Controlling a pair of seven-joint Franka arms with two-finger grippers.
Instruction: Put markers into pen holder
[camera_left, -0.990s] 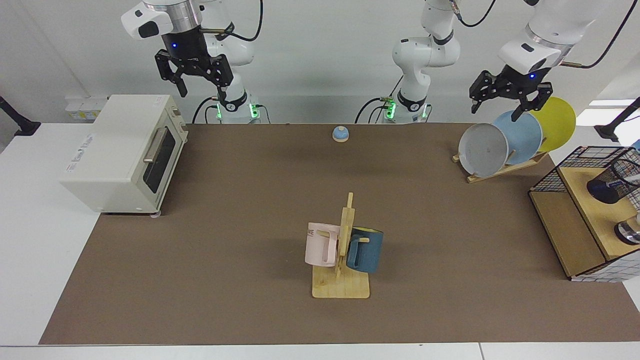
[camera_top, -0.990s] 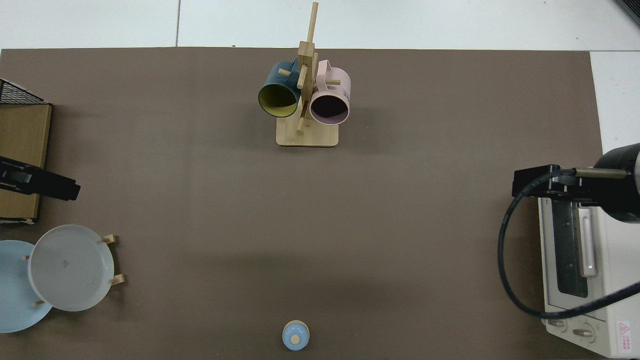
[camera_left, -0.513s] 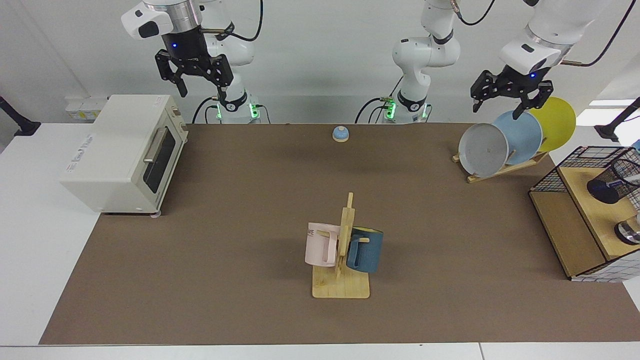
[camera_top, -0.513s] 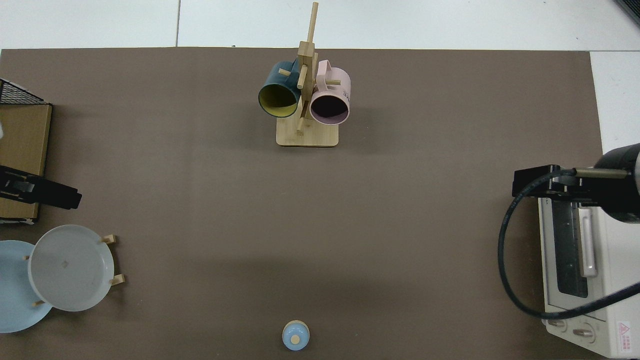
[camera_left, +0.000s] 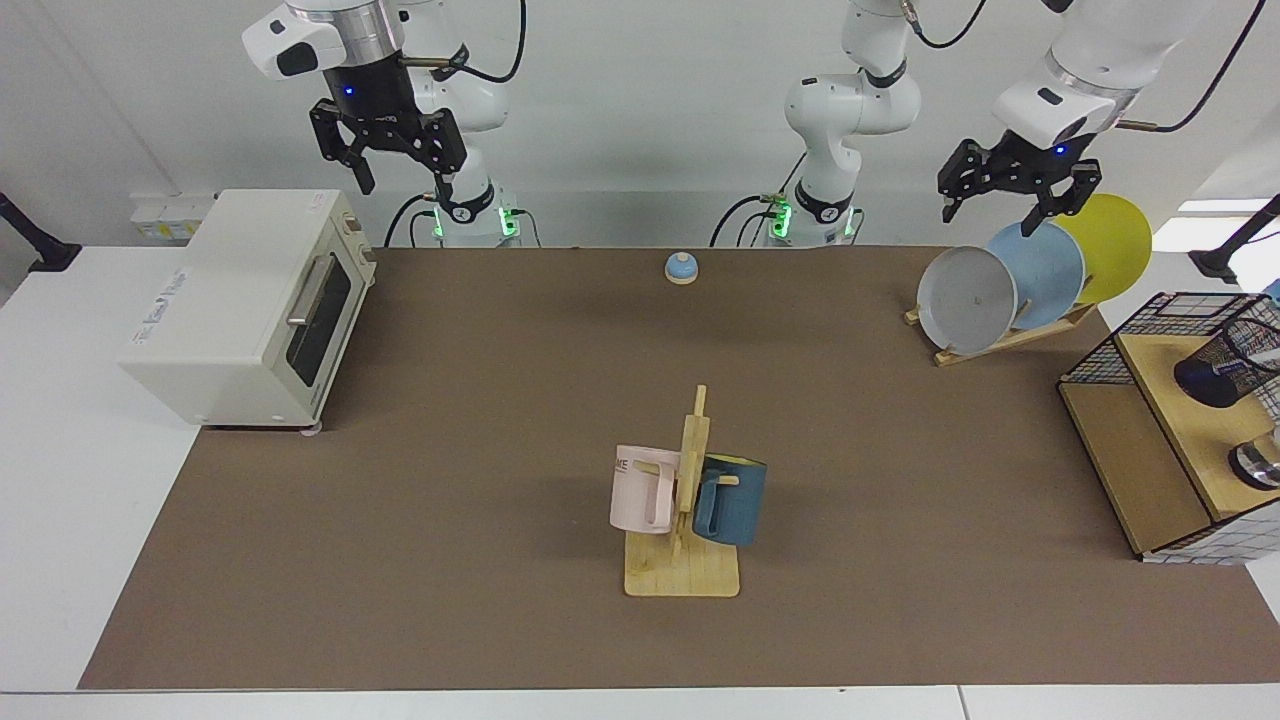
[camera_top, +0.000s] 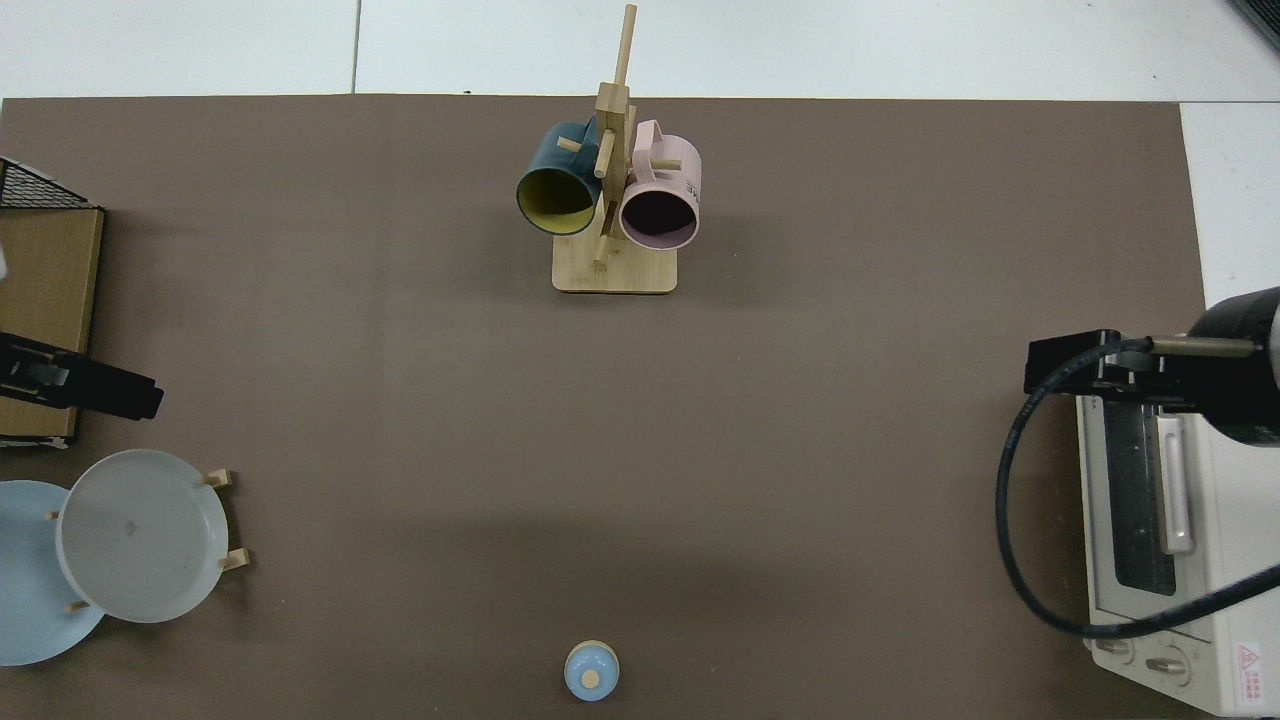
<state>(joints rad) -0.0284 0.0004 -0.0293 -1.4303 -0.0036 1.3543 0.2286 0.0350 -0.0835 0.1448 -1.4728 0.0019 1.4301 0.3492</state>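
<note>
The pen holder (camera_left: 1222, 366), a black wire-mesh cup, stands upright on the wooden shelf of a wire basket (camera_left: 1110, 350) at the far right edge of the facing view. I cannot make out the markers in either view. My left gripper (camera_left: 1000, 210) hangs open and empty in the air above the plate rack, well short of the pen holder; from above, the left gripper (camera_top: 120, 385) shows as a dark bar between the shelf and the plates. My right gripper (camera_left: 403, 185) waits open and empty high above the toaster oven, and the right gripper (camera_top: 1060, 365) shows at that side from above.
A cream toaster oven (camera_left: 250, 300) stands on one side. A wooden mug tree (camera_left: 690, 500) with a pink and a blue mug stands mid-mat. A rack holds grey, blue and yellow plates (camera_left: 1010, 290). A small blue bell (camera_left: 681, 267) sits near the arm bases. A shiny round metal object (camera_left: 1258, 465) sits on the shelf.
My left gripper has stayed at about the same height above the plates and drifted a little toward them in the top view. The right arm has not moved.
</note>
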